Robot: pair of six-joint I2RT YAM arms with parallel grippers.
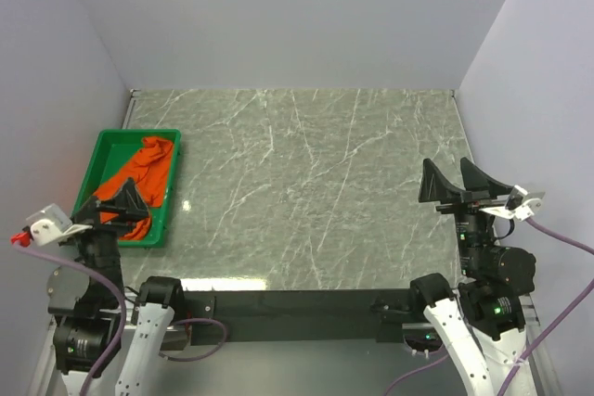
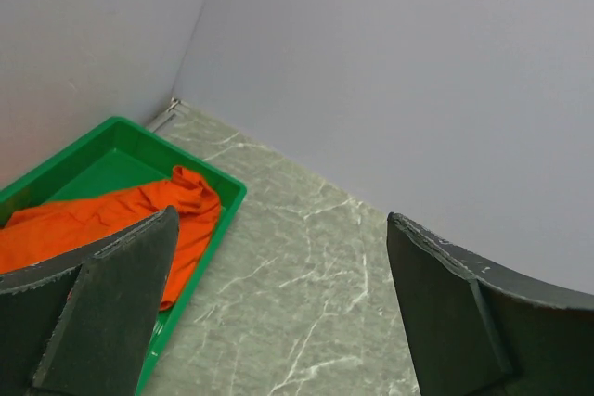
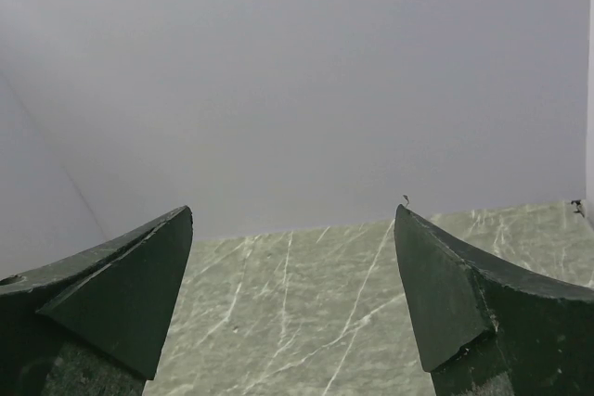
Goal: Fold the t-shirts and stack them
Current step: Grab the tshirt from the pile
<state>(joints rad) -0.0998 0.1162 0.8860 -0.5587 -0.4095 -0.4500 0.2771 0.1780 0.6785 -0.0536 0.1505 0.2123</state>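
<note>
Shirt (image 1: pixel 151 166) lies bunched in tray (image 1: pixel 139 133) at table (image 1: pixel 306 183) left edge. My left gripper (image 1: pixel 113 199) is open over it, ready to grab. My right gripper (image 1: pixel 455 181) is open, idle.

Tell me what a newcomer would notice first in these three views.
The bright orange t-shirt stands out at once, lying crumpled and unfolded in a green tray at the left edge of the grey marbled table. Next come the two grippers, both open and holding nothing: the left gripper hovers by the tray's near end, the right gripper above the table's right side.
</note>
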